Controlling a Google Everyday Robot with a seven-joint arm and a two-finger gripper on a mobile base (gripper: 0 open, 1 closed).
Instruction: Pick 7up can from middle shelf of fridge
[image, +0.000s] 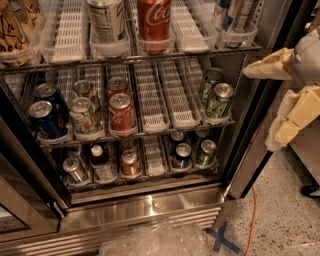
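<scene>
1. Warm, fairly dim light comes from above and in front; the fridge (150, 206) darkens toward its back and lower left.
2. Glare streaks its steel base.
3. The gripper (261, 106), at the right edge outside the fridge with jaws apart, is brightly lit.
4. The floor (280, 220) is bright.

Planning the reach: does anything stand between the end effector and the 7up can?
Nothing in front: the 7up can stands foremost in its lane. But the end effector hangs right of the fridge, so a sideways line crosses green cans and a red can.
</scene>
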